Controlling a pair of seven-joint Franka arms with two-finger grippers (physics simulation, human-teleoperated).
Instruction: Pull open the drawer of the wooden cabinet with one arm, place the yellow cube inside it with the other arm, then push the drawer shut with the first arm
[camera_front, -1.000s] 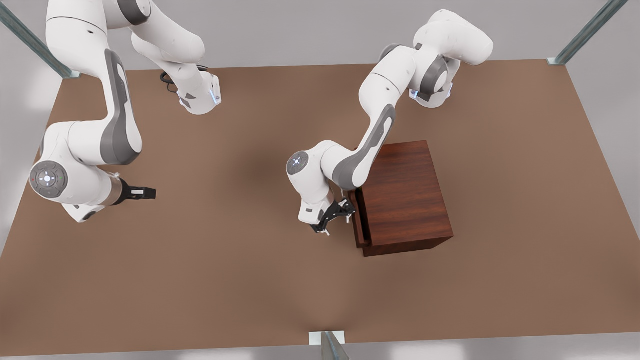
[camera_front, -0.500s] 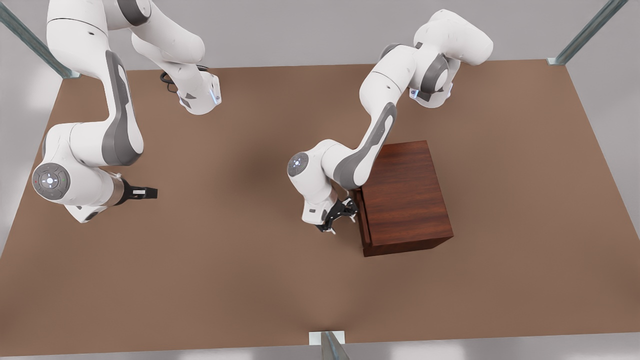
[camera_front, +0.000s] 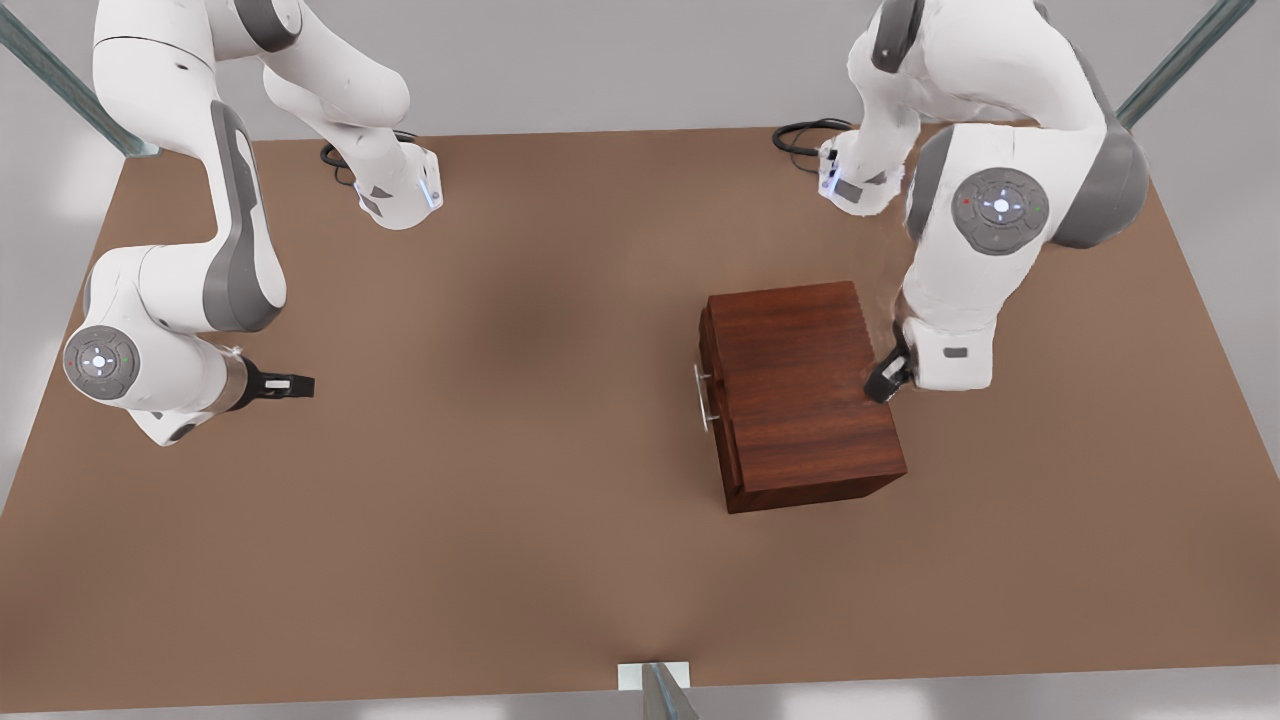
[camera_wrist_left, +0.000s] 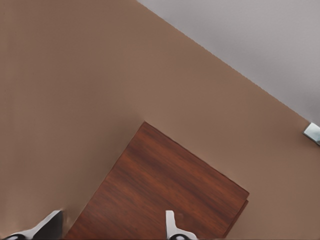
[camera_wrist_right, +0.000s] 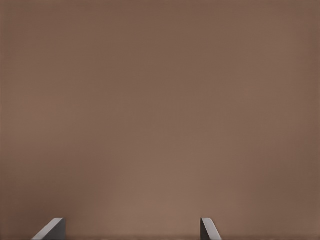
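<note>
Though the dark reddish-brown wooden cabinet (camera_front: 805, 390) stands square on the brown table (camera_front: 500, 520), towards the front view's right, its drawer (camera_front: 714, 420) looks pushed in, or all but, with the front panel close against the body and facing the front view's left. The thin silver bar handle (camera_front: 705, 397) stands proud of that panel, and that is where I would take hold: it is stiff and narrow, and it leaves room for a finger on either side. Being smooth metal, it might slip under a loose pinch, so a firm hold at its middle should keep the drawer from skewing. The drawer itself I judge rigid and fairly light, sliding rather than lifting. Pushing it home needs no grip, only a flat press on the panel. The left gripper (camera_front: 885, 379) hangs over the cabinet's far right top edge, its fingers (camera_wrist_left: 171, 226) spread and holding nothing. The right gripper (camera_front: 290, 385) waits well away at the front view's left, low over bare table, its fingers (camera_wrist_right: 209, 228) likewise parted and empty. Whether the yellow cube lies inside the drawer I cannot tell.
</note>
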